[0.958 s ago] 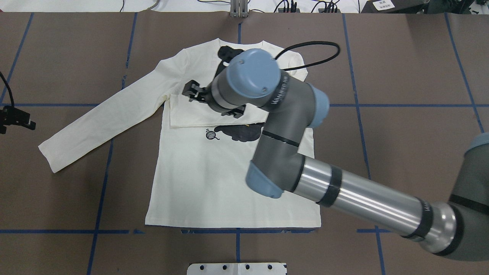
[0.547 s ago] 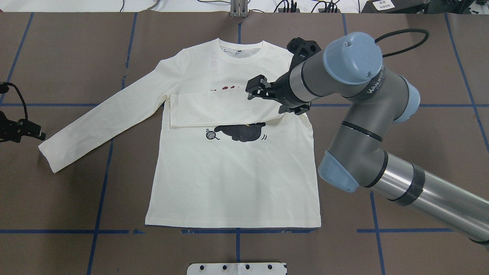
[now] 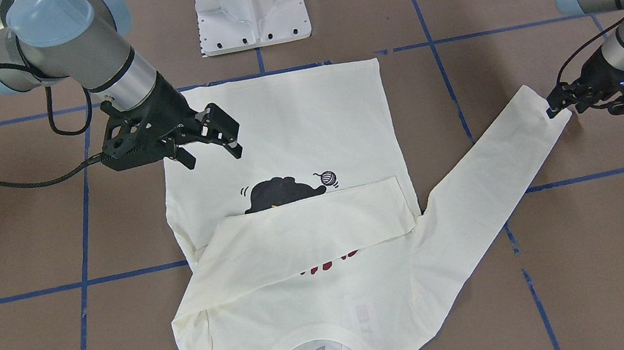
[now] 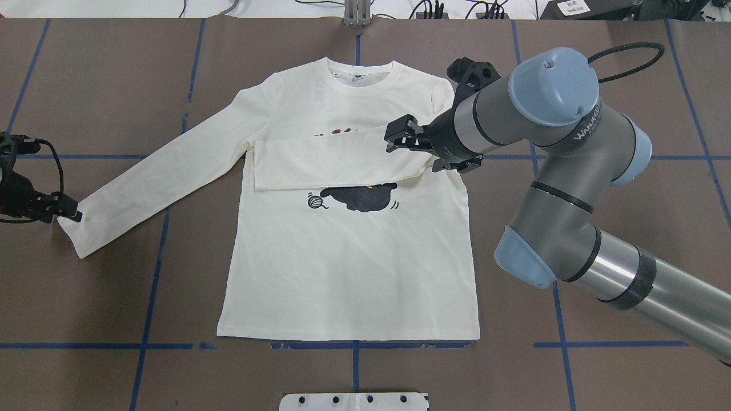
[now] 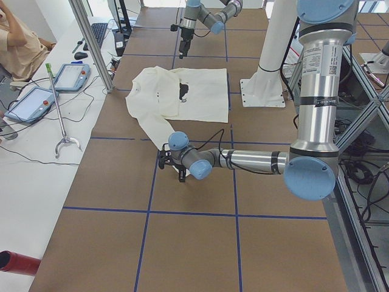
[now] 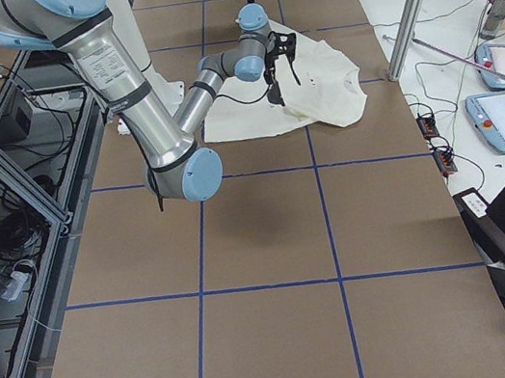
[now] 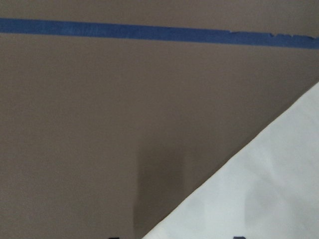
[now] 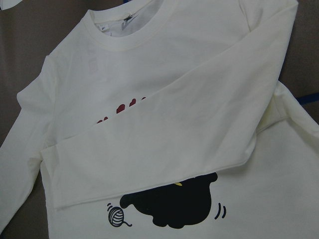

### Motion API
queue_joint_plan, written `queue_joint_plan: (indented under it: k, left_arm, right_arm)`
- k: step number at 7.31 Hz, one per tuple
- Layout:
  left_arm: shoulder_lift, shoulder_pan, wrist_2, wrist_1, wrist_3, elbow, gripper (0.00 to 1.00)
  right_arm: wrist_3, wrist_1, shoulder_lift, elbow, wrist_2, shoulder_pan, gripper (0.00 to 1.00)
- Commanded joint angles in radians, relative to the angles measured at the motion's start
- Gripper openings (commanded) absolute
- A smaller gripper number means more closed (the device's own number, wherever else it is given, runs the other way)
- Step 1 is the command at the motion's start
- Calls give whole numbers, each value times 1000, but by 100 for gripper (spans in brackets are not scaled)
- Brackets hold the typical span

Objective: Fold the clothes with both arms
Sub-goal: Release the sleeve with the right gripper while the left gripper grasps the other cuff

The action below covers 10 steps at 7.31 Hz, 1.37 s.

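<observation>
The right arm (image 4: pixel 548 171) slants in over the table (image 4: pixel 628 114) on the shirt's (image 4: pixel 348 274) right, the right claw (image 4: pixel 398 138) hanging spread above the folded sleeve (image 4: pixel 331 165), so that side is barred from above. The left claw (image 4: pixel 71 214), fingers apart, stands at the outstretched sleeve's (image 4: pixel 165 171) cuff; bare table runs beside that sleeve and between hem and white base (image 4: pixel 354 401).

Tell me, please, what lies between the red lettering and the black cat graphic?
The folded-over sleeve lies across the shirt between them, shown in the overhead view.
</observation>
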Motion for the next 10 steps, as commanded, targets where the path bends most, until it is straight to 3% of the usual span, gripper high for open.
queue_joint_plan:
  k: [1, 2, 4, 6, 7, 10]
  left_arm:
    - [-1, 5, 3, 3, -6, 2, 22]
    - [-1, 5, -6, 6, -6, -8, 0]
    - [-7, 5, -16, 7, -6, -29, 0]
    - [-9, 2, -115, 9, -31, -143, 0]
    - [-59, 3, -129, 10, -136, -196, 0]
    - [-357, 21, -117, 15, -513, -189, 0]
  right_arm:
    - [2, -1, -1, 4, 0, -1, 100]
    - [2, -1, -1, 4, 0, -1, 100]
    - [2, -1, -3, 4, -1, 0, 100]
    - [-2, 0, -19, 11, 14, 5, 100]
    - [-6, 2, -59, 33, 43, 28, 100]
    - [-287, 6, -212, 45, 193, 197, 100]
